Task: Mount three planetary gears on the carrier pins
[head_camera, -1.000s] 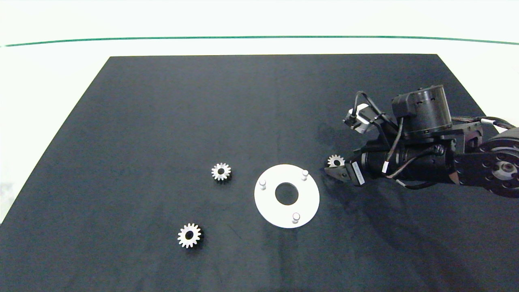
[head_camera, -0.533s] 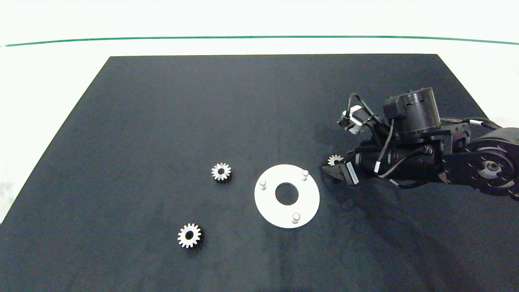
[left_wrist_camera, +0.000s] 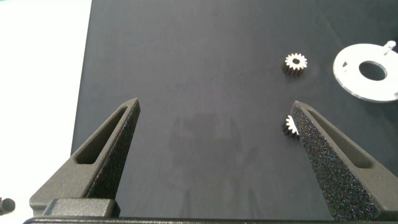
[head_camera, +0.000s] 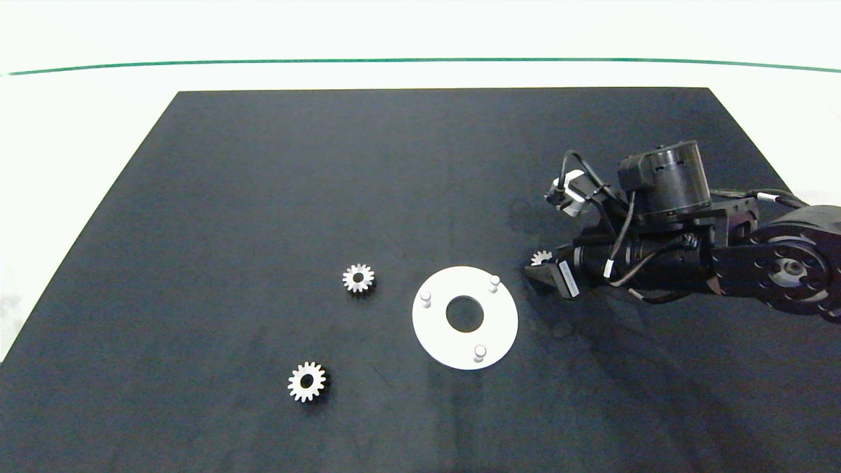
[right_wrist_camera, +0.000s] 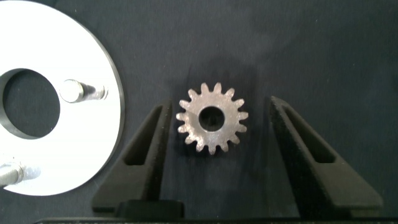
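One planetary gear [right_wrist_camera: 212, 119] lies just right of the white disc [head_camera: 437, 341], bare counter [head_camera: 263, 197] beyond. The right gripper [right_wrist_camera: 217, 112] reaches in low with its fingers spread around this gear. The left gripper [left_wrist_camera: 214, 109] also gapes wide.

A black mat [head_camera: 328, 184] with a faintly mottled, felt-like texture covers most of the surface [head_camera: 79, 131], which is white and shows as a bare margin along the mat's far edge and outside both of its far corners. The mat's sides splay outward toward the near edge, where it runs out of the head view. Beyond the far edge of the mat a thin green line [head_camera: 263, 62] crosses the white from side to side in a shallow curve. The light is bright and even, washing the white areas almost featureless; soft, diffuse shadows lie on the mat's right half.
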You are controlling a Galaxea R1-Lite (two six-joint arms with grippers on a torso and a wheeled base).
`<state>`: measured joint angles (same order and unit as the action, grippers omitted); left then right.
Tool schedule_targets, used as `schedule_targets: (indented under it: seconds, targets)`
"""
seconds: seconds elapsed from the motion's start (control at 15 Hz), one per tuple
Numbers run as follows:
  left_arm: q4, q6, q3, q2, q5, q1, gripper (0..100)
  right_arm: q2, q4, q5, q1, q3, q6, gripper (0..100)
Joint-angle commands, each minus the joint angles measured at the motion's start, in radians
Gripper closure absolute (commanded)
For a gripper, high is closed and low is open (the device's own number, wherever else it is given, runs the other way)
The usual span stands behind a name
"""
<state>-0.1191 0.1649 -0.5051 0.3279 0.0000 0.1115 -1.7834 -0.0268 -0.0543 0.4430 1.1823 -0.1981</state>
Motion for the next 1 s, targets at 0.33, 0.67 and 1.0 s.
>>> schedule_targets:
  seconds: [0.33,0.67,1.0]
  targets:
    - [-0.001,0.001,-0.006,0.000,0.000,-0.001,0,-0.014,-0.001,0.002,-0.001,0.003,0.000,54]
    - [-0.001,0.001,-0.013,0.002,0.000,-0.001,0,-0.034,-0.002,0.002,0.000,0.005,0.002,63]
    - [-0.001,0.001,-0.018,0.000,0.000,0.000,0,-0.039,-0.002,0.002,0.000,0.003,0.005,73]
